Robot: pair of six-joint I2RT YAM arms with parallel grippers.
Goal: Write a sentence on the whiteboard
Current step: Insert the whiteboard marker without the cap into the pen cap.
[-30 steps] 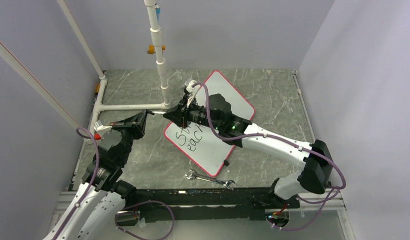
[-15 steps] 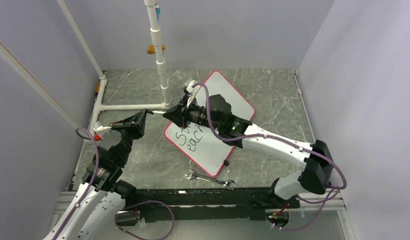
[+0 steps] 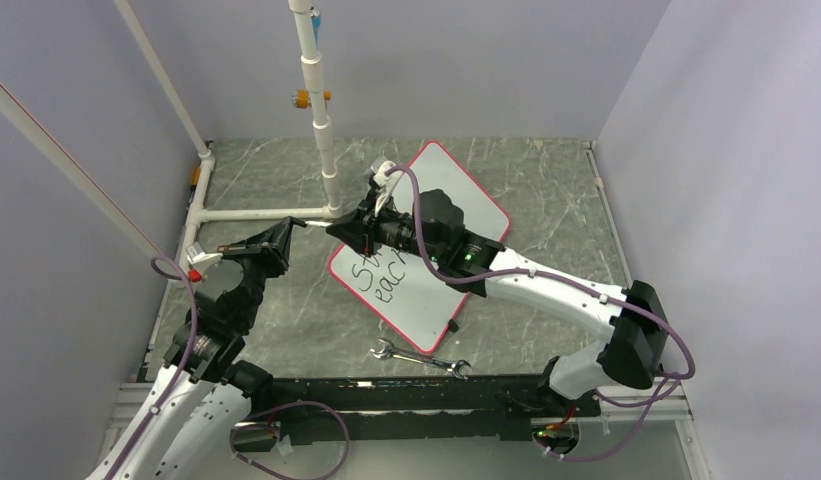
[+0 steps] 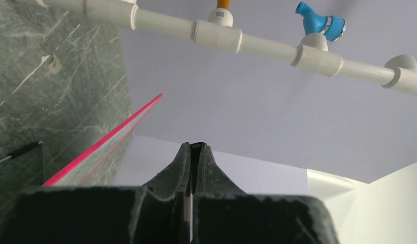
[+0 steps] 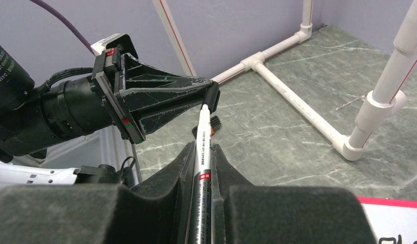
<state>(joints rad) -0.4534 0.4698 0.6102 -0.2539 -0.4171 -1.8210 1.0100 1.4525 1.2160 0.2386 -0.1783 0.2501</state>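
The right gripper (image 5: 203, 148) is clenched on the white-barrelled marker pen (image 5: 202, 131), holding it level at mid-frame so the left gripper (image 5: 209, 94) can close on its far end. It seems to be pinching a small black cap (image 5: 213, 91), for capping or uncapping, I judge. The large white red-rimmed rectangular whiteboard (image 3: 461, 185) lies askew at the centre of the overhead view; the right arm hides most of its black handwritten sentence (image 3: 378, 281), only "S" and "each" showing.

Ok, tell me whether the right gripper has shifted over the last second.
No. The right gripper, shut on the white-barrelled marker, sits at the same spot beside the foot of the white plastic upright pipe.
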